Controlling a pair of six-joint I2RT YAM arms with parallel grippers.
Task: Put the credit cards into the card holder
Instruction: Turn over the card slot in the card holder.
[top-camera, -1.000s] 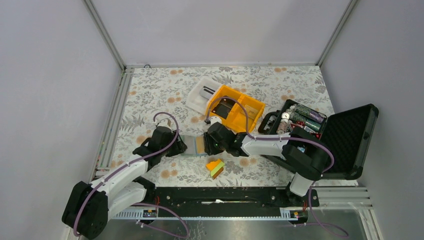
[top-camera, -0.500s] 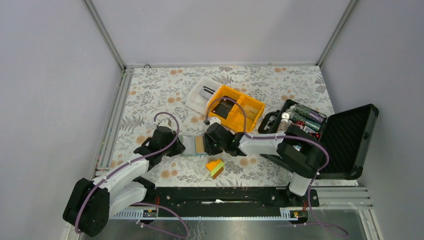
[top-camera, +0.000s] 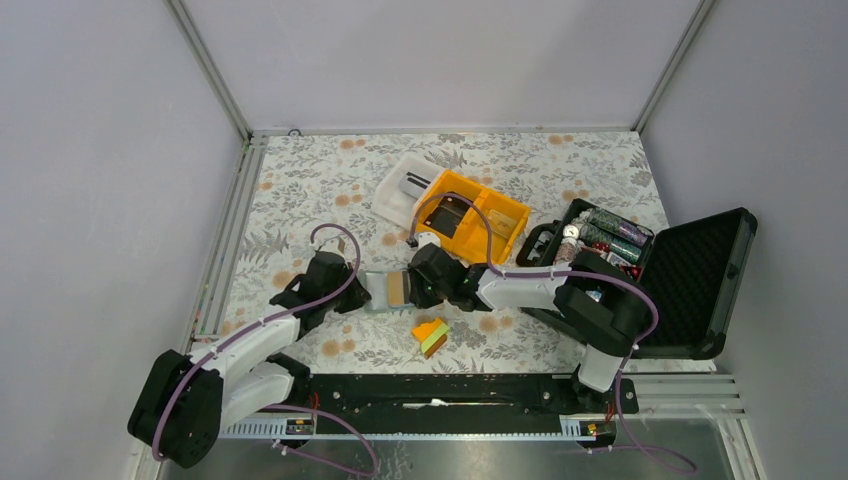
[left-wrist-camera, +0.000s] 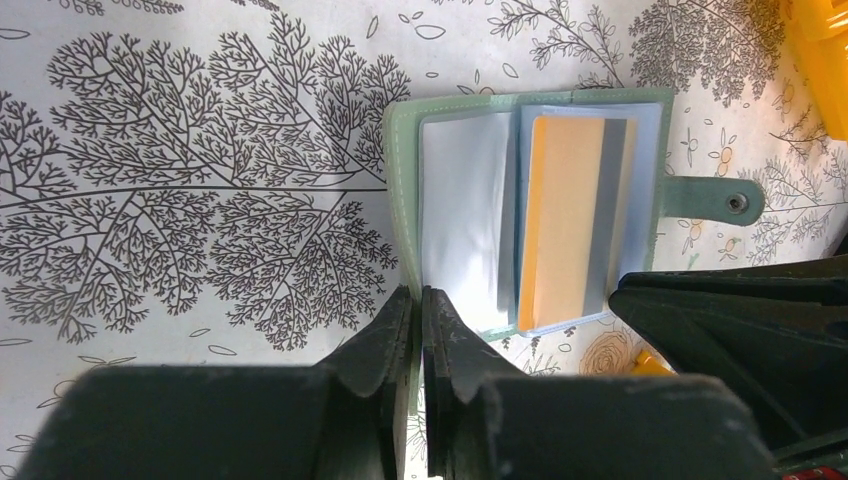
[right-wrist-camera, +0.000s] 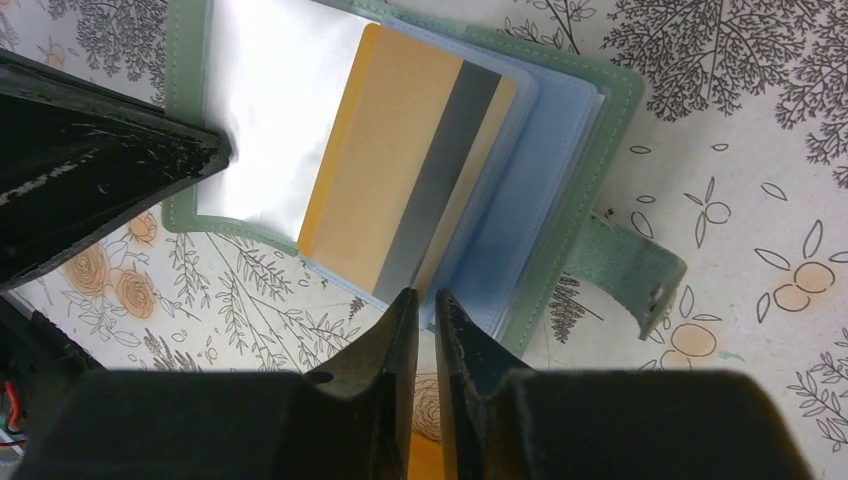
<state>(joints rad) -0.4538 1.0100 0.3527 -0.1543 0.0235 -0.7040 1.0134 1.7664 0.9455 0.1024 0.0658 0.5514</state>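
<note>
1. Card holder (top-camera: 378, 290) lies open and flat on the table (top-camera: 300, 180). It sits between the two grippers, on the near side of the yellow bin (top-camera: 497, 222).
2. The holder has a green rim. The half by the left arm shows a pale panel and the other half shows blue sleeves. A strap (left-wrist-camera: 715, 198) with a snap lies flat, sticking out from the blue half.
3. Tan card (left-wrist-camera: 565, 220) lies on the blue half, long side parallel to the spine, with a grey-looking stripe on the strap side. It looks to be under a clear sleeve. Can't tell if it is fully seated.
4. Left gripper (left-wrist-camera: 418, 295) has its jaws all but closed, with only a thin slit between them. The tips sit at the outer edge of the pale half, right by the green rim. Can't tell if they pinch anything.
5. Right gripper (right-wrist-camera: 425, 295) has its jaws nearly together, leaving a narrow slit. The tips meet the near edge of the blue sleeve at the card's striped end. Can't tell whether this is a pinch or just contact.
6. In the top view the grippers face each other across the holder, close on either side.
7. A dark card (top-camera: 452, 215) lies in the bin's compartment nearest the holder.
8. A white card (top-camera: 412, 183) with a dark stripe lies in the white tray (top-camera: 392, 200), which touches the bin's far-left side.
9. Wedge (top-camera: 431, 336) stands near the holder, toward the arm bases and apart from it.
10. Black case (top-camera: 700, 270) stands open by the right arm, with chips (top-camera: 600, 235) in rows inside.
</note>
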